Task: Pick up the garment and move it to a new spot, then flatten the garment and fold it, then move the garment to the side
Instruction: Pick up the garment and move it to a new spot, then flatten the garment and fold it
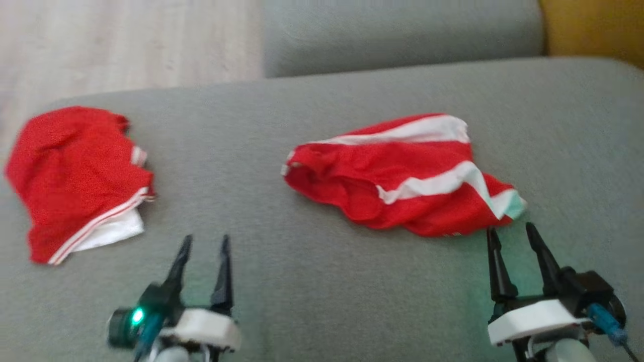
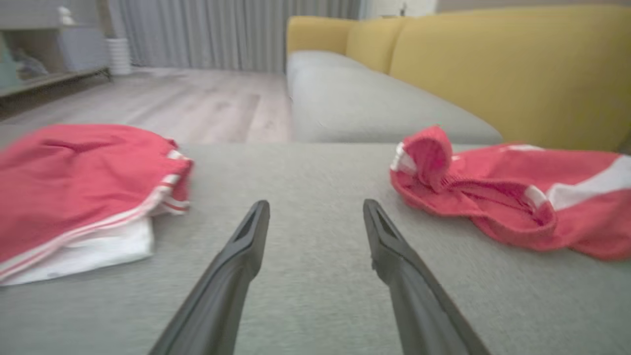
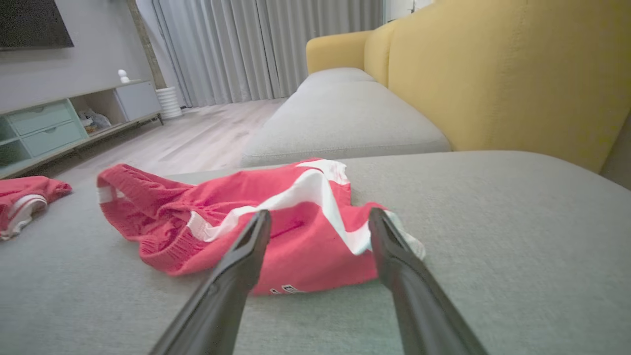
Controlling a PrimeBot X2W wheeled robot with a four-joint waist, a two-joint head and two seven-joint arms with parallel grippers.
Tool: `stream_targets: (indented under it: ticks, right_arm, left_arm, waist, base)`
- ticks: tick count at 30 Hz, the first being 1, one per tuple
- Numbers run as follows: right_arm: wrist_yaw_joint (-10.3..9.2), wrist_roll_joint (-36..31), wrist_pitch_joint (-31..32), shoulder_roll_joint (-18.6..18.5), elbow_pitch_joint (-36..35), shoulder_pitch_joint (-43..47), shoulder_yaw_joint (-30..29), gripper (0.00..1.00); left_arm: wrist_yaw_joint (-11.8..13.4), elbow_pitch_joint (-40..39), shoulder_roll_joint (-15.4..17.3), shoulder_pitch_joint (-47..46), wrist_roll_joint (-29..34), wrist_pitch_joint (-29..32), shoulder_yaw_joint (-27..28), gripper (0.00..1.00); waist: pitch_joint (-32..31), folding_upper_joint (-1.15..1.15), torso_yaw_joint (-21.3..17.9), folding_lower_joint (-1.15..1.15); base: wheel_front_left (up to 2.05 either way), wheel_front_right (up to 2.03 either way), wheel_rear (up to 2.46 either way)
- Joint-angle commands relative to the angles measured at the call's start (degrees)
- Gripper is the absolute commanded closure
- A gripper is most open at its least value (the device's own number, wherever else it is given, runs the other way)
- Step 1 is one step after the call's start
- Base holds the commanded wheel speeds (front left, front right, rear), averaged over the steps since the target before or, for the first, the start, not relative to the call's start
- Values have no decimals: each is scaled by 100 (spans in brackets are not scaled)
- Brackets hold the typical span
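Seat cushion (image 1: 322, 296): broad and grey. It carries both garments and lies under both grippers.
Backrest (image 3: 517, 74): yellow, rising along the cushion's far right side.
Floor (image 1: 126, 40): pale wood, beyond the cushion's far left edge.
Striped garment (image 1: 402, 176): red with broad white bands, lying crumpled right of the cushion's middle. Its ribbed waistband opening faces the left end.
Folded garment (image 1: 75, 171): red with thin white stripes and a white layer showing at its near edge. It is a compact heap at the cushion's left end, well apart from the striped garment.
Right gripper (image 1: 510, 229): at the head view's lower right, with the white wrist housing low and the fingers pointing up and away. The tips are just short of the striped garment's near right hem. In its wrist view the gripper (image 3: 320, 213) frames that corner, and contact cannot be judged.
Right fingers (image 1: 498, 266): spread apart, nothing between them.
Left gripper (image 1: 206, 240): at the lower left, leaning slightly rightward, with a green light on the wrist. In its wrist view the gripper (image 2: 315, 204) points over bare cushion between the garments, nearer the folded one.
Left fingers (image 2: 246, 236): released and wide, gripping nothing.
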Motion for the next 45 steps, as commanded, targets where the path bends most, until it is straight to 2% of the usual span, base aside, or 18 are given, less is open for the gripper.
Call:
stream_targets:
  ticks: [1,4,6,11,25,45]
  right_arm:
    - [20,44,-22,-20,-189,-61,181,0]
    - [20,-42,-22,-20,-265,101,252,0]
    - [20,5,-22,-20,-407,232,365,0]
    - [20,-102,-22,-20,-608,614,292,0]
    - [20,-117,-22,-20,-661,763,154,0]
    - [20,-108,-22,-20,-678,679,194,0]
  left_arm:
    - [148,-441,-6,66,65,-69,323,0]
    - [456,-1298,-99,748,192,-70,624,0]
    - [570,-1792,-137,1102,328,-70,693,0]
    - [484,-2485,-171,1691,584,-70,574,0]
    - [205,-2443,-178,1749,1111,-71,569,0]
    - [244,-2285,-183,1704,1140,-71,504,0]
  waist:
    - [-411,0,426,1]
    - [-540,0,542,1]
    - [-610,0,584,1]
    - [-717,0,624,1]
    - [-723,0,481,1]
    - [-636,0,321,1]
  base:
    - [0,0,0]
    - [0,0,0]
    - [0,0,0]
    - [0,0,0]
    - [0,0,0]
    - [0,0,0]
